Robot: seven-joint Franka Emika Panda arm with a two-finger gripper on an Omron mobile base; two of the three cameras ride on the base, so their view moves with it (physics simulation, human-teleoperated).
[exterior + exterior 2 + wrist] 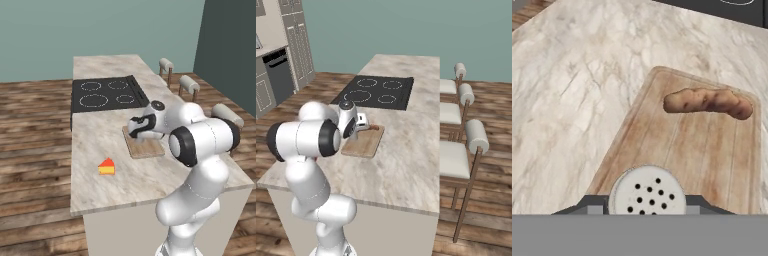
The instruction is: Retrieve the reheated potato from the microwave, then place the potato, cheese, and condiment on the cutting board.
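In the left base view my arm reaches over the counter [125, 175] and the gripper [136, 131] hangs just above the cutting board [146, 148], which lies near the middle of the counter, close to the cooktop [107, 93] edge. The cheese [106, 167] sits alone on the marble toward the counter's left edge, well apart from the board.

From the right base view I see the gripper [365, 124] low over the board's [363, 143] far end, and a small brown tip of the potato [375, 127] shows just beside it on the board. Three stools [456, 155] line the counter's right edge.

In the hand view the condiment [647, 191], its pale perforated top facing me, is clamped between the gripper's [646, 204] two dark fingers [587, 204], one pressed to each side. It is over the near part of the cutting board [677, 150]; I cannot tell whether its base touches the wood. The potato [708, 102] lies across the board's far end, near the edge.
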